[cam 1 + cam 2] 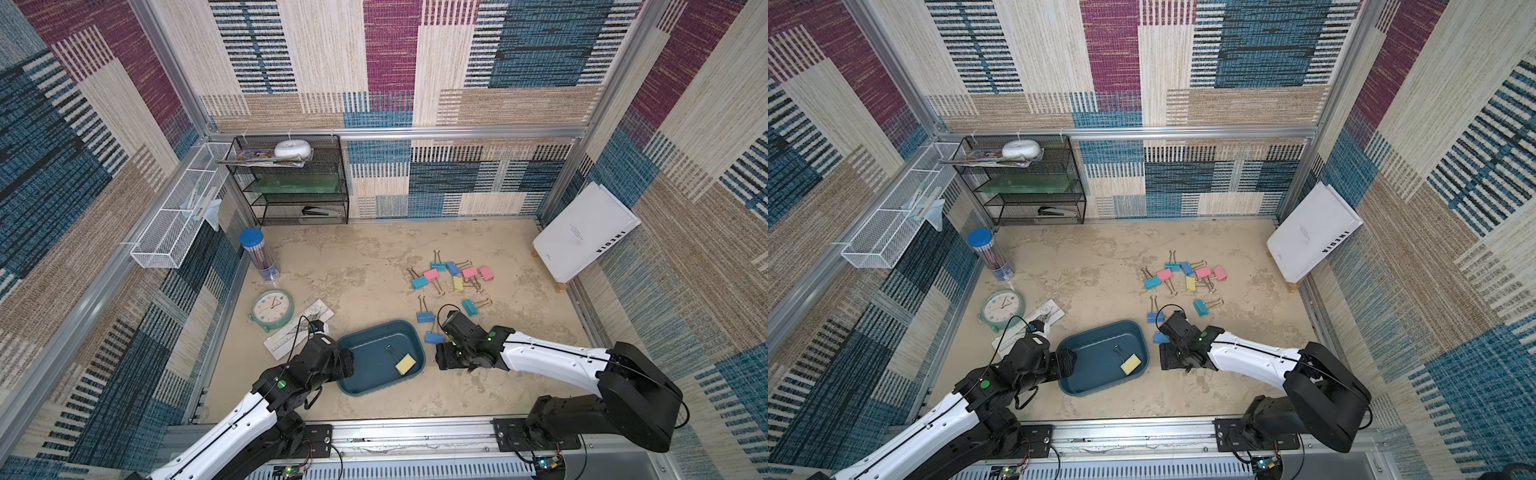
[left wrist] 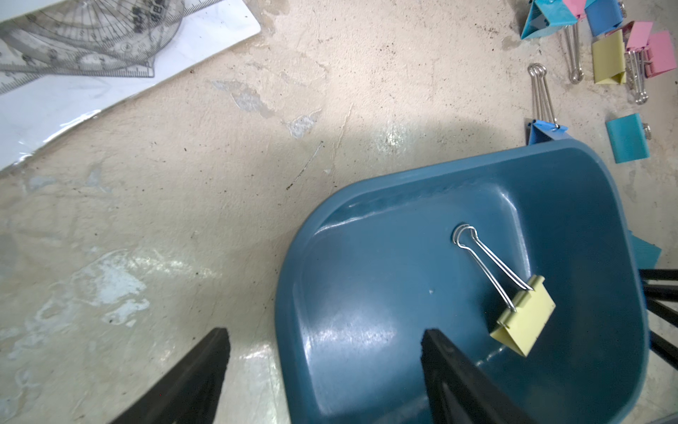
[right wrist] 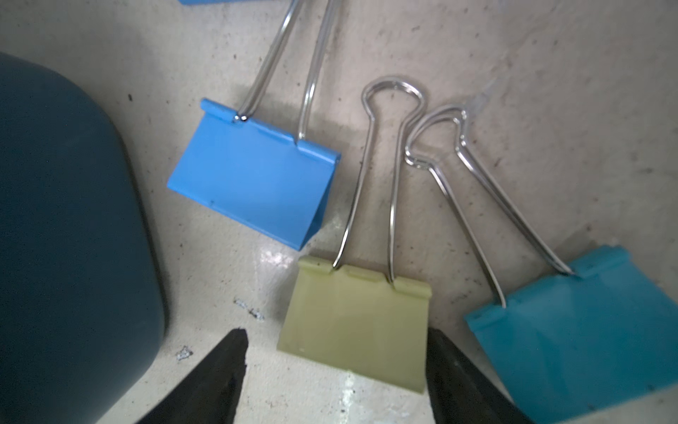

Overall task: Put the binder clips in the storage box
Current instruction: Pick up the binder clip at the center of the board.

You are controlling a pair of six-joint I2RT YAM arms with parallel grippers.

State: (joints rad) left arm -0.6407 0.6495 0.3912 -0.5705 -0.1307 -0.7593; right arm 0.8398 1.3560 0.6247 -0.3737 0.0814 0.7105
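The dark teal storage box sits near the front of the table. One yellow binder clip lies inside it. My left gripper is open and straddles the box's left rim, one finger inside and one outside. My right gripper is open, low over the table just right of the box. A yellow clip lies flat between its fingers, flanked by a blue clip and a teal clip. Several more clips lie scattered farther back.
A round clock and a ruler sheet lie left of the box. A pencil tube stands behind them. A black mesh rack and a white wire basket fill the back left. A white book leans at the right wall.
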